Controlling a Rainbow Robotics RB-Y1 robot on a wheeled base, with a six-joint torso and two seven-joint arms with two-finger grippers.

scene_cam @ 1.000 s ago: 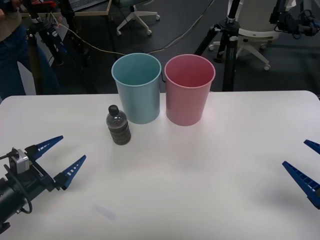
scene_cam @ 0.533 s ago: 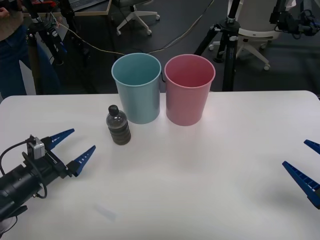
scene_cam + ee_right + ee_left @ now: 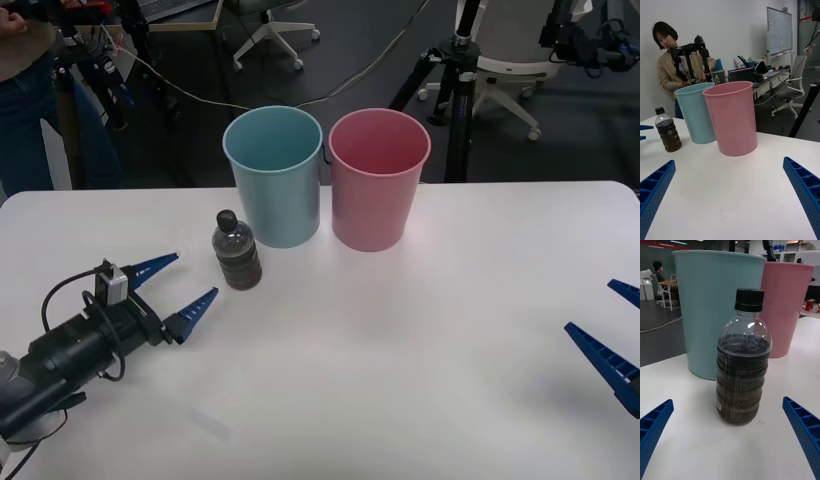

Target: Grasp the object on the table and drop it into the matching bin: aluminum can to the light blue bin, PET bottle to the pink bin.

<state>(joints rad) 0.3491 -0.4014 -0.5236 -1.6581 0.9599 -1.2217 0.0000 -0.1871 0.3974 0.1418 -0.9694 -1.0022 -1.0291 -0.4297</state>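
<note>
The PET bottle point(image 3: 237, 251) stands upright on the white table point(image 3: 400, 330), clear with a black cap and dark lower body, just left of the light blue bin point(image 3: 274, 175). The pink bin point(image 3: 378, 178) stands beside the blue one on its right. My left gripper point(image 3: 181, 285) is open, low over the table, a short way left of the bottle and pointing at it; the bottle point(image 3: 742, 363) stands centred between its fingers but farther out. My right gripper point(image 3: 612, 335) hangs open at the table's right edge. The right wrist view shows the bottle point(image 3: 668, 129), blue bin point(image 3: 696, 112) and pink bin point(image 3: 732, 117).
Tripods point(image 3: 455, 90), office chairs and cables stand on the floor behind the table. A person point(image 3: 673, 71) stands beyond the far edge, touching nothing on the table. A small clear scrap point(image 3: 212, 424) lies near the front left.
My left gripper has moved forward and to the right across the table, closing the distance to the bottle, still open. The right gripper, bottle and bins have not moved.
</note>
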